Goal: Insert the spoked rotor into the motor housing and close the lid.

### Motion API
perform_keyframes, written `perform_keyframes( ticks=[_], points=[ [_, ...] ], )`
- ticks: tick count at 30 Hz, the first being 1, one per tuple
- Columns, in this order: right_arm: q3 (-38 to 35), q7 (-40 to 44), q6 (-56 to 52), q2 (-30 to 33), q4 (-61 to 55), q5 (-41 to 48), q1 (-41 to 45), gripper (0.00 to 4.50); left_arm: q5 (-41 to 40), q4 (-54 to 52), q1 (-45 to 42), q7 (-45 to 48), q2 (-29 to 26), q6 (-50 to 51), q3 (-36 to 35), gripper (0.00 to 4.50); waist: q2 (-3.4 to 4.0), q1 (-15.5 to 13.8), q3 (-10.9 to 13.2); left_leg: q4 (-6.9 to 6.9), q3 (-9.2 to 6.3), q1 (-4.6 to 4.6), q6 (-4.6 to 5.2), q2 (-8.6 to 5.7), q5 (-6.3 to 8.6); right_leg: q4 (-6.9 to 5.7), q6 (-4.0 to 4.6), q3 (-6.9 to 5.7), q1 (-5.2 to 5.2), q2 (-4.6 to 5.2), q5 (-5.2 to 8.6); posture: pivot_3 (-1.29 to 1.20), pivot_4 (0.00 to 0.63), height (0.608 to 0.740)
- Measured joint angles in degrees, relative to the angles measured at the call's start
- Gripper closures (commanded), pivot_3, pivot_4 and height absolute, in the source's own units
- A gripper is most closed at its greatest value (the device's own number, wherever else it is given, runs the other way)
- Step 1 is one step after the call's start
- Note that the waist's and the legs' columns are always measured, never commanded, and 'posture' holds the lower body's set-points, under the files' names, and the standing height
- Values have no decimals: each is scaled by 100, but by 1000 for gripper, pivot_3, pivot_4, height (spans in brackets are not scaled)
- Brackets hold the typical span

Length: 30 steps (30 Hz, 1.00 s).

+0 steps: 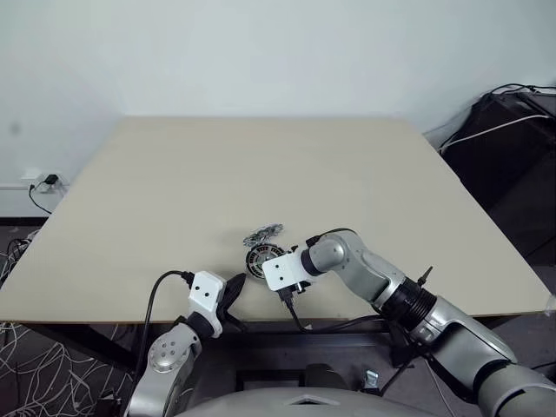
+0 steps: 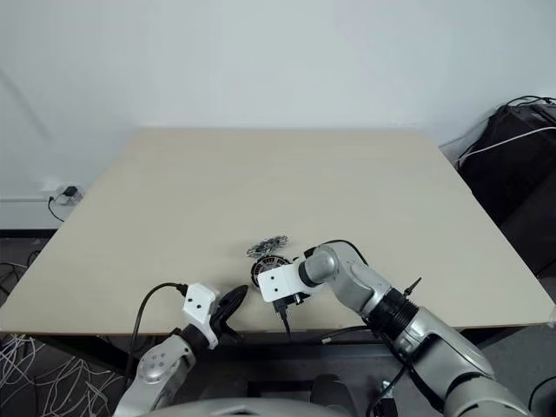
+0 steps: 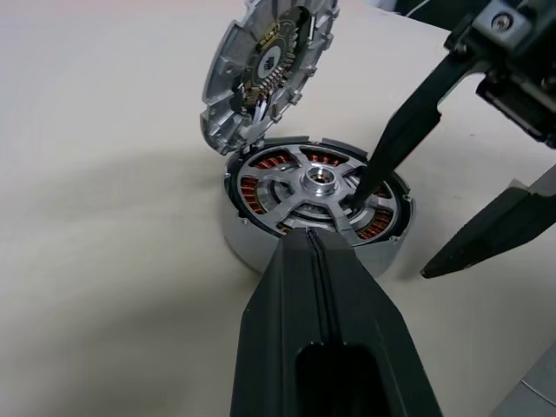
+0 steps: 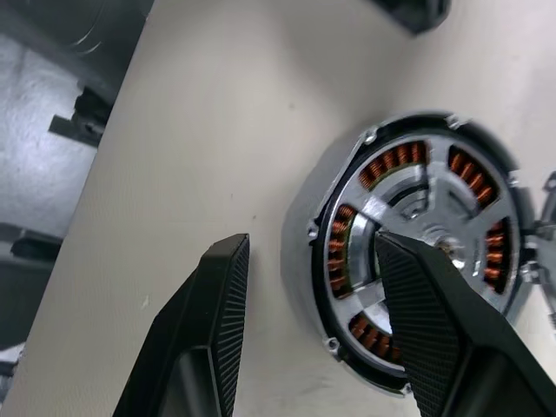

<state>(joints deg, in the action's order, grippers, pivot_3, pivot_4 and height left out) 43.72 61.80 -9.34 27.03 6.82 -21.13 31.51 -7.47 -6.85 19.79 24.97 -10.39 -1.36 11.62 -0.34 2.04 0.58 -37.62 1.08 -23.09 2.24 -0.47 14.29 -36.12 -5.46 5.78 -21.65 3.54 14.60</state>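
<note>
A pale beige table point(image 1: 261, 174) is standing before a plain white wall, with black bags and cables sitting on the floor at the far right and a wall socket at the far left.

Near the table's front edge, the left gripper point(image 1: 233, 294) is resting just short of the motor parts, its two black fingers point(image 3: 326, 339) pressed flat together with nothing between them. Just right of it, one motor housing point(image 3: 317, 204), a round silver-rimmed can with a ring of reddish-brown copper windings, is lying flat on the table with its axis pointing straight up. One spoked rotor point(image 4: 434, 252), a silver-grey wheel-like metal disc with broad spokes round a central hub, is sitting inside the housing, face up, the windings showing through its gaps. One lid point(image 3: 265, 69), a round silver-grey cover with a dark inner face, is standing tilted open at the housing's far rim, leaning away from the left gripper.

The right gripper point(image 4: 308, 287) is reaching down from the right with its fingers spread apart: one tip is over the rotor's face near the hub, the other is hanging outside the housing's wall over bare table.

The head views are showing the parts as a small cluster; the wrist views are revealing spokes and windings.
</note>
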Motion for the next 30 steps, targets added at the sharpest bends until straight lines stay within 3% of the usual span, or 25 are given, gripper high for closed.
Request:
perform_keyframes(
  ticks=[8,18,30],
  points=[
    [-8,188,247,-62,253,-111,136,4387,-23,0,104,-30,28,-9,-5,4500,2,12,-2,1,-2,24,-3,2,1,-4,2,0,18,2,0,0,0,740],
    [-376,-126,73,-256,286,39,-202,4401,-38,-6,88,-104,71,118,16,4500,2,20,0,0,-2,24,-5,2,0,-14,5,1,13,2,-1,0,0,740],
    [-2066,-872,-3458,-760,-1401,1052,-951,4401,-48,-26,-12,-85,72,218,17,4500,6,-38,8,3,-9,-23,-6,-1,0,-12,9,-2,-31,8,1,0,0,740]
  ],
)
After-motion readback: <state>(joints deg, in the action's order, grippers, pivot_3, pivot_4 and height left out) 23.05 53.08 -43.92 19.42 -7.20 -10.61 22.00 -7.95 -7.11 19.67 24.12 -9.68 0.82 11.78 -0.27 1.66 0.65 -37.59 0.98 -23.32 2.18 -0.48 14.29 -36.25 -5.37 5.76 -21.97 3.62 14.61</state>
